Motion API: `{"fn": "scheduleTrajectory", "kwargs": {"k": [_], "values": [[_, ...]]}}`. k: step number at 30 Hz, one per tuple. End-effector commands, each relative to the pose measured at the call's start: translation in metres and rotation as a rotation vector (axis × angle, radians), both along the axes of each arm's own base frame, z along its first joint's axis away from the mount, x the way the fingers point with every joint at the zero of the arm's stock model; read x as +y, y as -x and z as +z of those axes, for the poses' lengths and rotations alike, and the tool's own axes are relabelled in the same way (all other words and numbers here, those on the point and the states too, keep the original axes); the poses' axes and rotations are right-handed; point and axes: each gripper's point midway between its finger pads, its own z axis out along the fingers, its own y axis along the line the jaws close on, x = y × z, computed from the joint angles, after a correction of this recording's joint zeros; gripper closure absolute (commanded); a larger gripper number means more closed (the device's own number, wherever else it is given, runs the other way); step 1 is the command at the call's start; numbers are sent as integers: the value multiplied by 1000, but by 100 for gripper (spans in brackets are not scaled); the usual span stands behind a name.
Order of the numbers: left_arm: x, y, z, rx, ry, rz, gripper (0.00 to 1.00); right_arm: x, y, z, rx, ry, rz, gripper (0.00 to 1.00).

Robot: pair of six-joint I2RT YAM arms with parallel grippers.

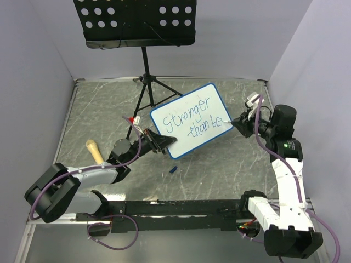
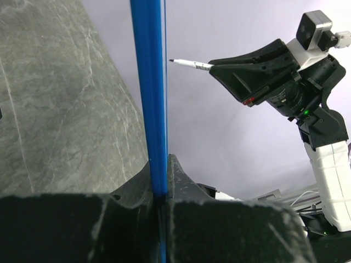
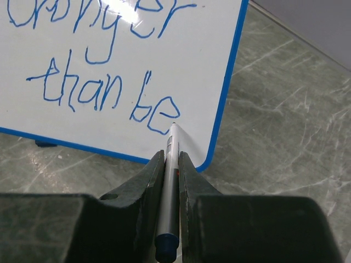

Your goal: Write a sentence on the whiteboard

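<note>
Right pincer [image 3: 171,158] clamps marker [image 3: 168,219] at sentence [image 3: 98,98] end; left pincer [image 2: 160,189] clamps whiteboard [image 2: 148,82] edge (hard strokes could tilt it).

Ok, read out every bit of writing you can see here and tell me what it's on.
"Stronger": upper line of the sentence, blue marker on the whiteboard.
"than be": lower line of it, ending at the tip of the pen held in the right gripper.
Nothing else is readable; the music stand shows no text.
</note>
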Motion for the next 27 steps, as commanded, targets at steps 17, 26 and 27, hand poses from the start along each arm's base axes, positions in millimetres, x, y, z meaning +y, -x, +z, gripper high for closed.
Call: {"fn": "scheduleTrajectory", "kwargs": {"k": [17, 26, 27], "values": [[8, 14, 59, -182, 143, -22, 99, 9, 5, 49, -108, -38, 47, 100], [6, 14, 60, -187, 140, -30, 99, 9, 5, 50, -112, -40, 49, 100], [6, 14, 60, -190, 140, -31, 99, 9, 5, 49, -109, -41, 49, 100]]}}
